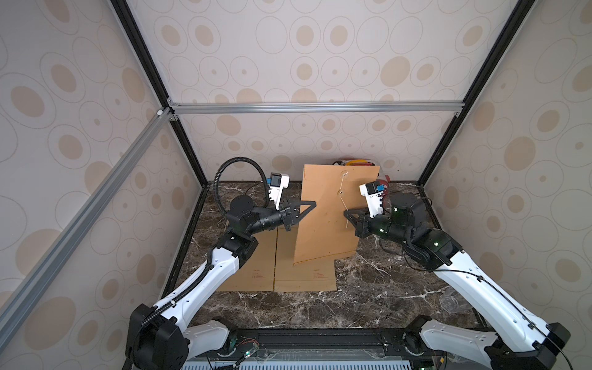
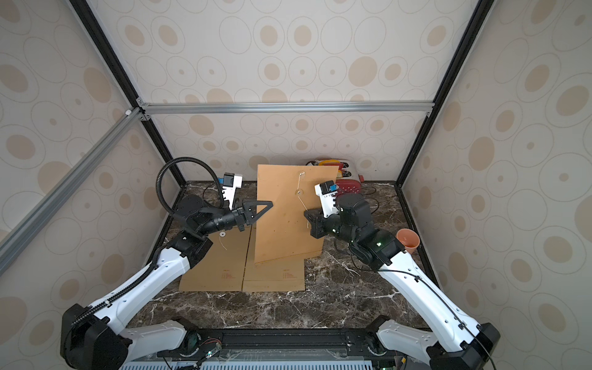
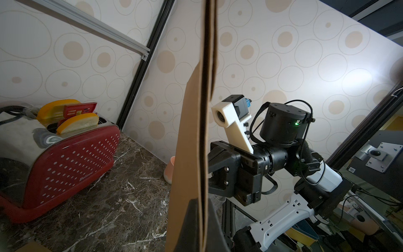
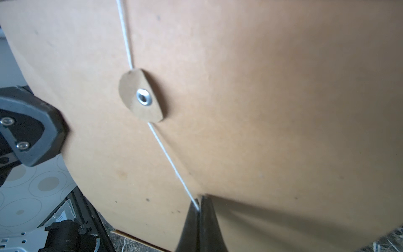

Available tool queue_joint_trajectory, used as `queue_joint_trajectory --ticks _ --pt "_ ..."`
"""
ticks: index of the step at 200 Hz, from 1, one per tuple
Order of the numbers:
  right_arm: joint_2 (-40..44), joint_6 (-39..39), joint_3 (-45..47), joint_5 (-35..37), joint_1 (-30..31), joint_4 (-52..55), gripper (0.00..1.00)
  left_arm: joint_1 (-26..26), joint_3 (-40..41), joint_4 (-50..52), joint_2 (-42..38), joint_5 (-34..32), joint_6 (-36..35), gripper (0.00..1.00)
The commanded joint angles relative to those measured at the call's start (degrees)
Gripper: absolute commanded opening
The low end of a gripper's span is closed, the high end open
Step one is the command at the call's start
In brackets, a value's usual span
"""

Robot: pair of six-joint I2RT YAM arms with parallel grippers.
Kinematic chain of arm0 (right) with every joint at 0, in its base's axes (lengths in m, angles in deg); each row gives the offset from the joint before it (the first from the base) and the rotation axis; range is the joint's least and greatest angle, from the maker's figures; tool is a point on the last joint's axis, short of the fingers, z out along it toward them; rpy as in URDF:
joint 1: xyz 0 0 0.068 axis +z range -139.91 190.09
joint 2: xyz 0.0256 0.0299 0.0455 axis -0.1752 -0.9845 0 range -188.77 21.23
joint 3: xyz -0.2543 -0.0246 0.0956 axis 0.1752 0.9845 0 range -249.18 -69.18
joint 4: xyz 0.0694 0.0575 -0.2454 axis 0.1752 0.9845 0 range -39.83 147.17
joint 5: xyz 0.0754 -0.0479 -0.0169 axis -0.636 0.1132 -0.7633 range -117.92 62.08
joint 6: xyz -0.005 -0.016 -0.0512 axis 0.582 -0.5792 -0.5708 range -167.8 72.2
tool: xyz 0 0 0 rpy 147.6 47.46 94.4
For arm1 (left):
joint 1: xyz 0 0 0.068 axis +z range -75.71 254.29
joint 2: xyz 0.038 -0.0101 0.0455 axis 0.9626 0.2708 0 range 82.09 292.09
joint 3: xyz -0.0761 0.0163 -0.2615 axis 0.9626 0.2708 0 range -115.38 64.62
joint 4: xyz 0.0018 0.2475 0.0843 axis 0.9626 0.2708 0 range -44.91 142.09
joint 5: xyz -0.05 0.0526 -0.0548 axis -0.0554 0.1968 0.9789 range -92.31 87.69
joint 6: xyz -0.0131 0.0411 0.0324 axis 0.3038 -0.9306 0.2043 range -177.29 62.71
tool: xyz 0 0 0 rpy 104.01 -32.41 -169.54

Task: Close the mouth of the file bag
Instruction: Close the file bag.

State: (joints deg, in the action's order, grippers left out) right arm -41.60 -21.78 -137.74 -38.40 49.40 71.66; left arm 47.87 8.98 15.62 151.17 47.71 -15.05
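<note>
A brown file bag [image 1: 333,221] [image 2: 282,224] stands upright mid-table, its lower edge over other bags. My left gripper [image 1: 315,202] [image 2: 271,203] is shut on the bag's left edge; in the left wrist view the bag's layered edge [image 3: 202,131] runs between my left gripper's [image 3: 202,220] black fingers. A white string [image 4: 165,155] passes the round paper button [image 4: 141,98] on the bag's face. My right gripper [image 4: 199,206] [image 1: 346,212] is shut on that string close to the bag. The bag's mouth is hidden.
Two more brown file bags [image 1: 256,272] [image 1: 306,277] lie flat under the standing one. A red toaster [image 3: 65,157] with toy slices sits at the back wall. An orange cup [image 2: 408,240] stands by the right arm, and a clear plastic cup [image 1: 448,302] lies front right.
</note>
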Motion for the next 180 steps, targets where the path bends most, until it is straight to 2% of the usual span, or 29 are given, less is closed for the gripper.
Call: queue_joint_trajectory --ticks 1,34,71,114,180 --pt "0.24 -1.41 -1.02 -1.56 -1.56 1.32 0.0 -0.27 -0.61 -3.13 -1.56 0.91 0.8 0.0" --pt "-1.33 -4.86 -6.49 -3.64 -5.78 7.94 0.0 -0.35 -0.79 -3.17 -1.45 1.31 0.93 0.0" --pt "-6.46 -10.44 -18.0 -5.77 -8.67 19.39 0.0 -0.35 -1.05 -2.84 -1.37 1.48 0.92 0.0" --pt "-13.96 -15.04 -31.67 -7.93 -8.79 29.35 0.0 -0.36 -1.75 -0.67 -1.06 1.61 -0.05 0.0" --pt "-21.8 -15.56 -46.2 -7.39 -6.99 36.19 0.0 -0.41 -2.37 0.96 -0.96 2.06 -0.85 0.0"
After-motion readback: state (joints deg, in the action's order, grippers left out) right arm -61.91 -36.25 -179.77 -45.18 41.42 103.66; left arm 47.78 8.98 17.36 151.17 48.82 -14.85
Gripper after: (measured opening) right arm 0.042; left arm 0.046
